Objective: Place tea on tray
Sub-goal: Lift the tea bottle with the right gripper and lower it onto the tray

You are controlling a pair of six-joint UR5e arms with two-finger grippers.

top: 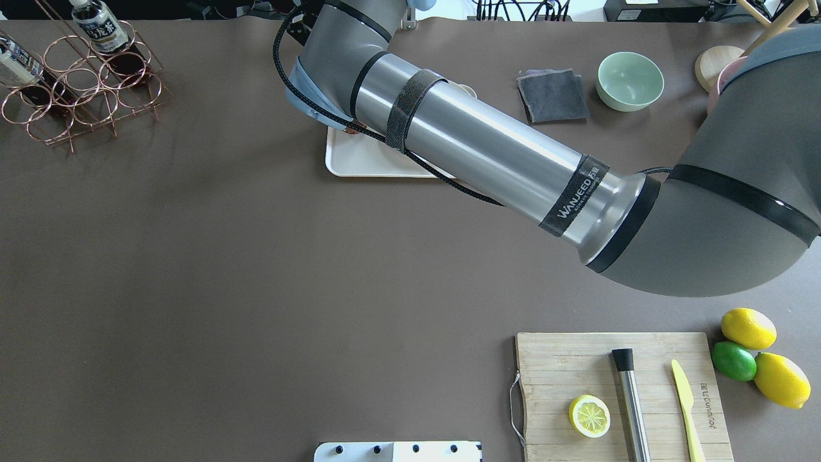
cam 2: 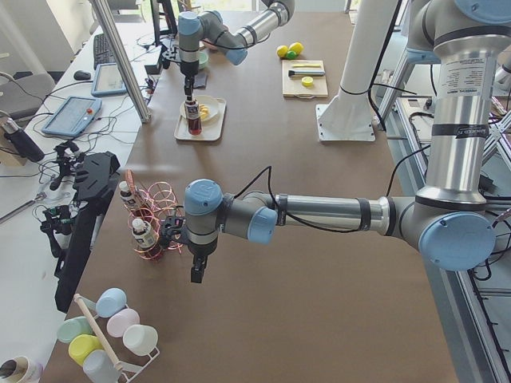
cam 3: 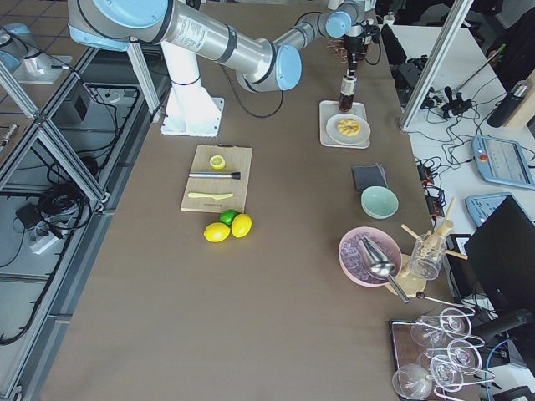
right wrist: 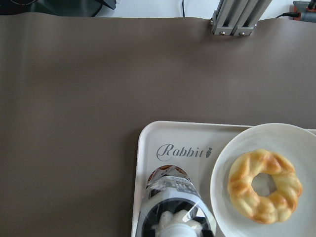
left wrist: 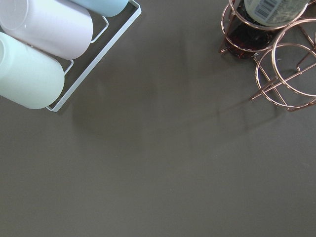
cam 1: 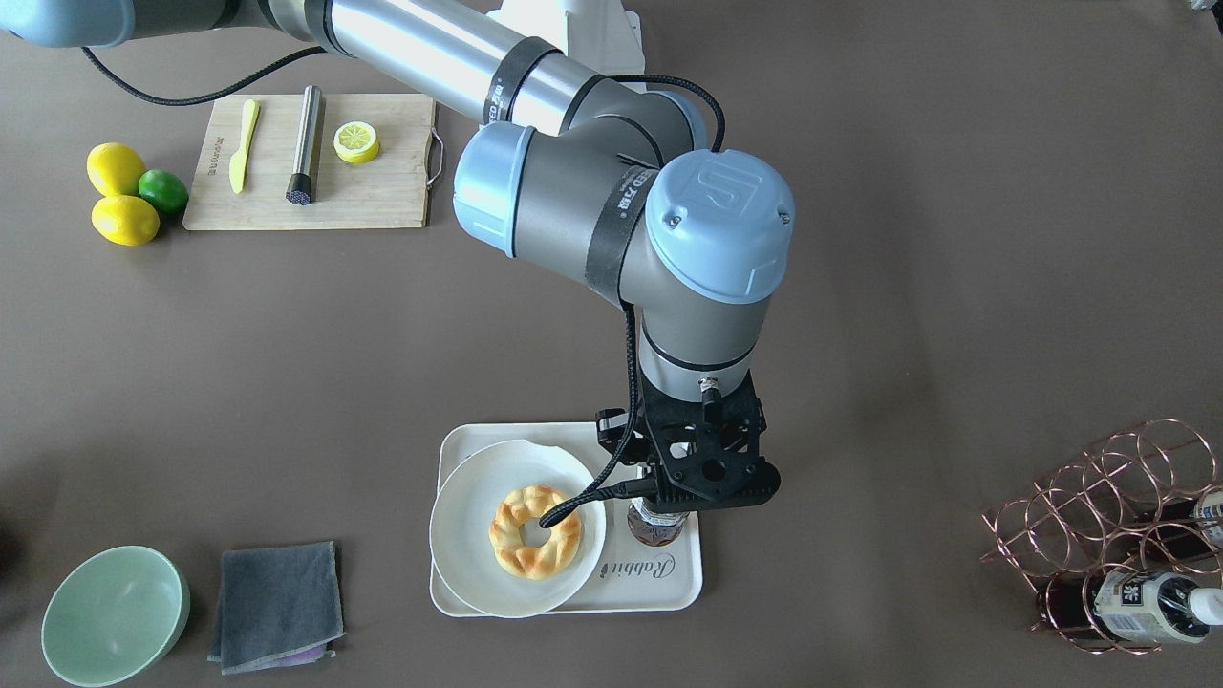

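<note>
Two arms are working over the brown worktop [cam 1: 860, 287], and only the right one is reaching over the tray [cam 1: 664, 585]. The right end effector [cam 1: 657, 499] is pointing straight down and gripping the tea [cam 1: 657, 528], clamped on its top end. The bottle is standing upright inside the tray, on the bare strip between the rim and the round white plate [cam 1: 459, 535], just beside the grey "Rabbit" lettering. I cannot tell whether its base is resting on the tray floor or hanging just clear of it. The plate is lying in the same tray and carrying a golden ring-shaped pastry [cam 1: 535, 531].

The left end effector [cam 2: 196, 270] is hanging over bare worktop near the copper wire rack [cam 2: 156, 209], well apart from the tray. It is showing only in a side view, so I cannot tell how far it is open. Two more bottles [cam 1: 1142, 604] are standing upright in that rack.
</note>
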